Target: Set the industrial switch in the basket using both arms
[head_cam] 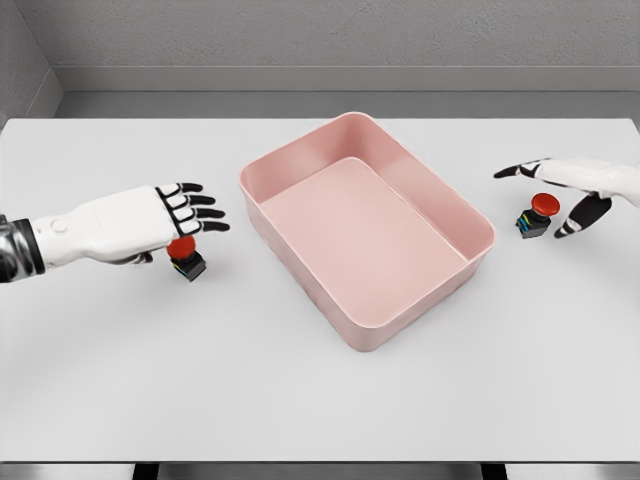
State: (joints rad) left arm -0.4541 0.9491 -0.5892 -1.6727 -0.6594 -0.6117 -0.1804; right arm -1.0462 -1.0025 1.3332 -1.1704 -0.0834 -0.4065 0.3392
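- The left hand [178, 215] was held open over one red switch [185, 258].
- The right hand [572, 190] was held open around the other switch [538, 214].
- The pink basket [452, 205] was set between them.

Two industrial switches stand on the white table [320, 400]. The left switch [186, 257] has a red round button on a black body and stands upright left of the basket. The right switch [538, 214] looks the same, near the right edge. The pink basket [468, 215], rectangular and turned at an angle, lies between them at the middle.
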